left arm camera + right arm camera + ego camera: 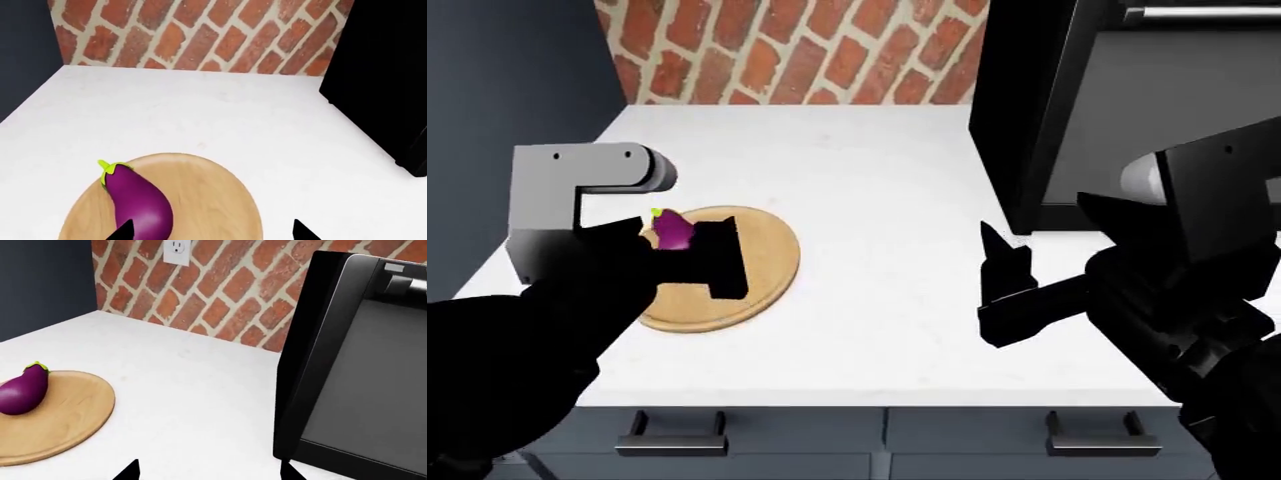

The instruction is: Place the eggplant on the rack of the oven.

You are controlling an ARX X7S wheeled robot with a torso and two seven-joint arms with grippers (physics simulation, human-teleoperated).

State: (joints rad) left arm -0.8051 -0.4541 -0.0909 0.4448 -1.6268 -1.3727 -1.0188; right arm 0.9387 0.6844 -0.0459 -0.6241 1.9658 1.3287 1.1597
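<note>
No text, label, brand, number or sign can be read in any view. The oven [363, 375] front, the wall outlet [177, 251] on the brick wall, the round wooden board [60, 415] and the white counter [868, 250] all show plain, unmarked surfaces.

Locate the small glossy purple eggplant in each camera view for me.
Left wrist: purple eggplant, low, on the round wooden board.
Head: eggplant, left of centre, partly behind the left gripper.
Right wrist: eggplant, far left edge.
Shared landmark: the board.
</note>
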